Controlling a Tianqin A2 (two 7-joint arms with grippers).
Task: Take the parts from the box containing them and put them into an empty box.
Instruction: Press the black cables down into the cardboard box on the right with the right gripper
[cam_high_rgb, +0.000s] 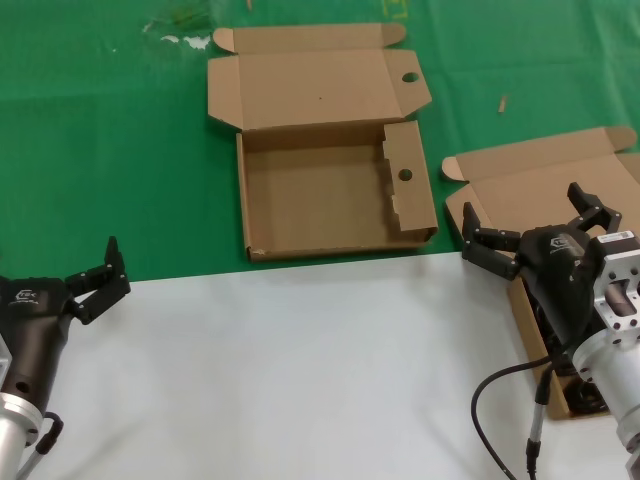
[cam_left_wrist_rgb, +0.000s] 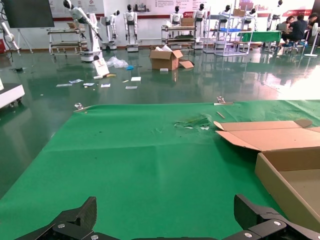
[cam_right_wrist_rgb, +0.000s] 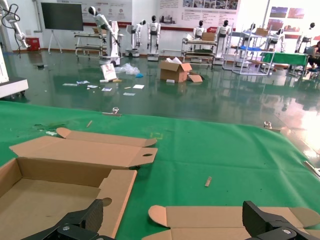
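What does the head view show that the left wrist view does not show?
Unlike the left wrist view, the head view shows the right gripper, open above the narrow box, the dark parts inside that box, and the white table surface. Unlike the head view, the left wrist view shows the hall floor beyond the table. Both show the left gripper, open, the green mat and the wide empty box.

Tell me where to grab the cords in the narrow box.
Come straight down from above: the narrow box is open-topped and walled. Probably pinch across a bundle's loop; only a dark bit of the cords shows under the open right gripper. The left gripper idles.
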